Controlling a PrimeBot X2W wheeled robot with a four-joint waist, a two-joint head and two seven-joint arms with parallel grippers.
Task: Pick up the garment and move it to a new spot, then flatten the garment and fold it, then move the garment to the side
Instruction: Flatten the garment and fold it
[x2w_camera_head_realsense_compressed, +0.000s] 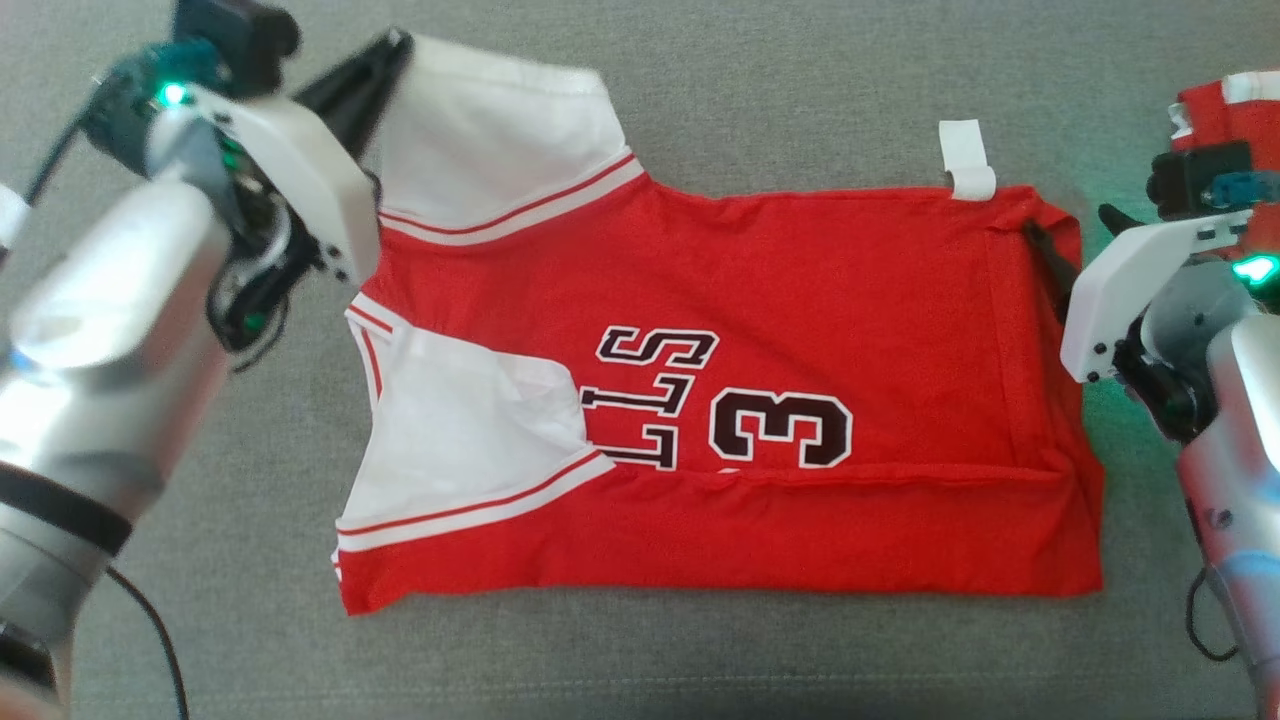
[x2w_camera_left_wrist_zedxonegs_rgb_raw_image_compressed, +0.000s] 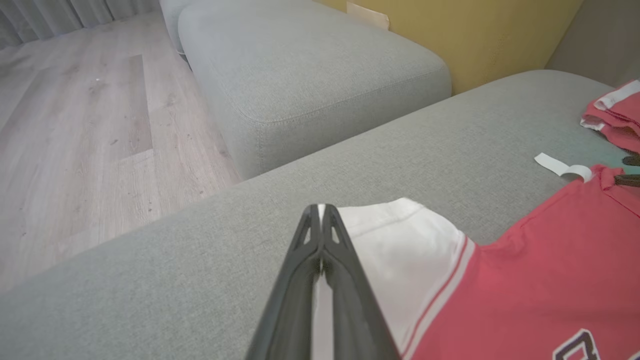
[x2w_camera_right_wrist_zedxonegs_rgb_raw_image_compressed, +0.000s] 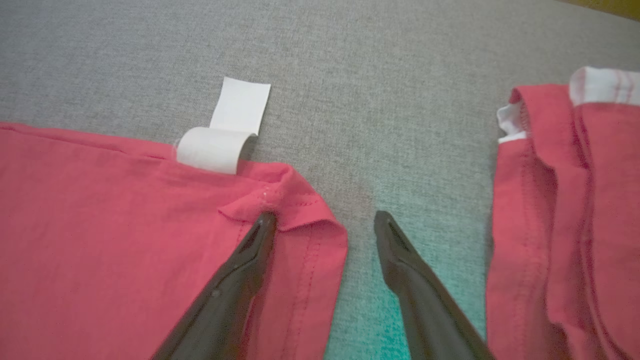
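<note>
Two grippers bracket the garment (x2w_camera_head_realsense_compressed: 800, 300), whose long axis runs nine to three o'clock across the grey sofa cushion (x2w_camera_head_realsense_compressed: 700, 660). The left gripper (x2w_camera_left_wrist_zedxonegs_rgb_raw_image_compressed: 320, 212) is clenched on its white corner at eleven. The right gripper (x2w_camera_right_wrist_zedxonegs_rgb_raw_image_compressed: 325, 222), splayed wide, straddles the hem corner at three. Wood floor (x2w_camera_left_wrist_zedxonegs_rgb_raw_image_compressed: 75, 125) lies beyond.

The garment (x2w_camera_head_realsense_compressed: 850, 300) is smooth matt cloth, the sofa (x2w_camera_head_realsense_compressed: 760, 90) coarse grey weave, the floor (x2w_camera_left_wrist_zedxonegs_rgb_raw_image_compressed: 75, 125) matt wood.
</note>
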